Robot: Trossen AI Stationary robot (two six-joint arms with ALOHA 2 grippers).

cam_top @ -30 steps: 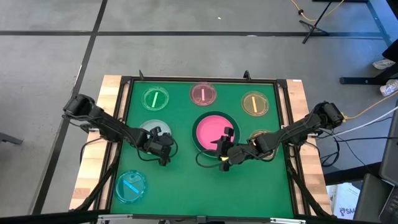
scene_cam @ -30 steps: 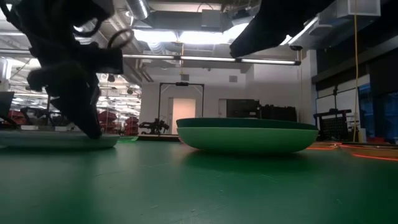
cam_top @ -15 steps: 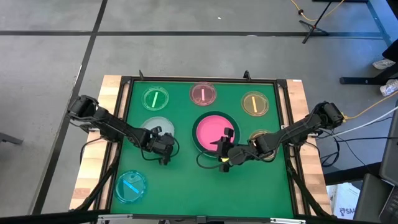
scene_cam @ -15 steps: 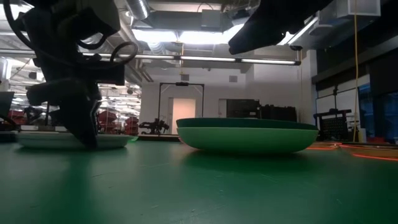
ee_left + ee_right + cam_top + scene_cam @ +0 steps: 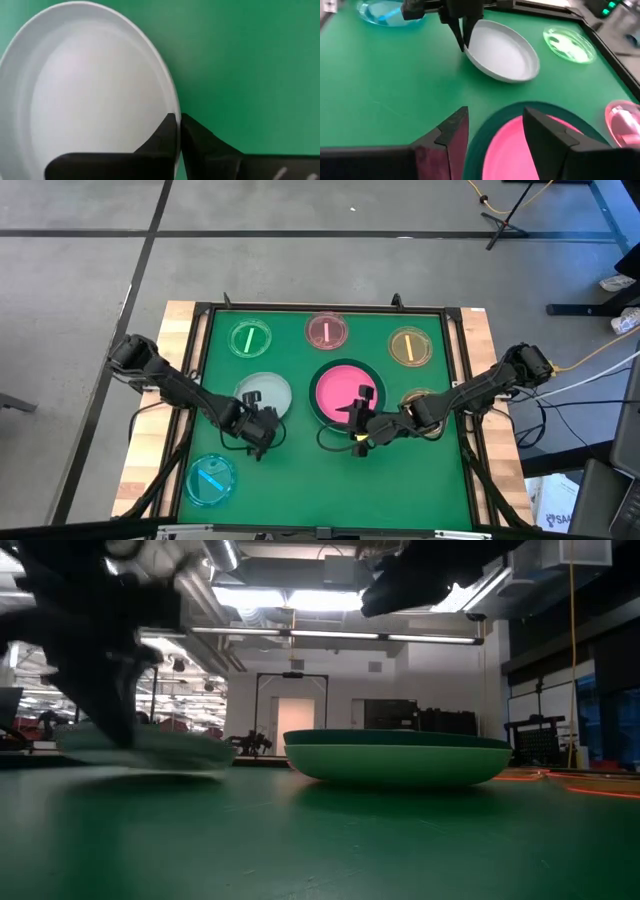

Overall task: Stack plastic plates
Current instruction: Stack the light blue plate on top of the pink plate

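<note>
A mid-sized pale grey-green plate (image 5: 266, 393) sits left of centre on the green mat, with my left gripper (image 5: 258, 426) shut on its near rim. At the centre stands a stack of large plates: pink (image 5: 343, 388) inside dark green (image 5: 490, 127) inside light green (image 5: 400, 764). My right gripper (image 5: 495, 131) hovers open over the stack's near rim and touches nothing. Small translucent plates lie flat on the mat: green (image 5: 250, 338), pink (image 5: 326, 331), amber (image 5: 409, 346) and blue (image 5: 211, 478). My left gripper pinches the pale plate's near rim (image 5: 169, 111) between its two fingers, one inside the rim and one outside. The fingers (image 5: 461, 31) come from above, pointing down. The plate is tilted, its held edge raised and its far edge (image 5: 532, 62) low by the mat.
A black frame (image 5: 200, 360) borders the mat, with wooden table edges outside it. Another amber plate (image 5: 421, 397) lies partly under my right arm. Bare mat lies between the blue plate and the stack, along the near edge.
My left gripper has moved a little toward the table's near edge, shut on the pale plate's near rim and risen a little. The plate has shifted slightly toward the stack and tipped, its held edge rising.
</note>
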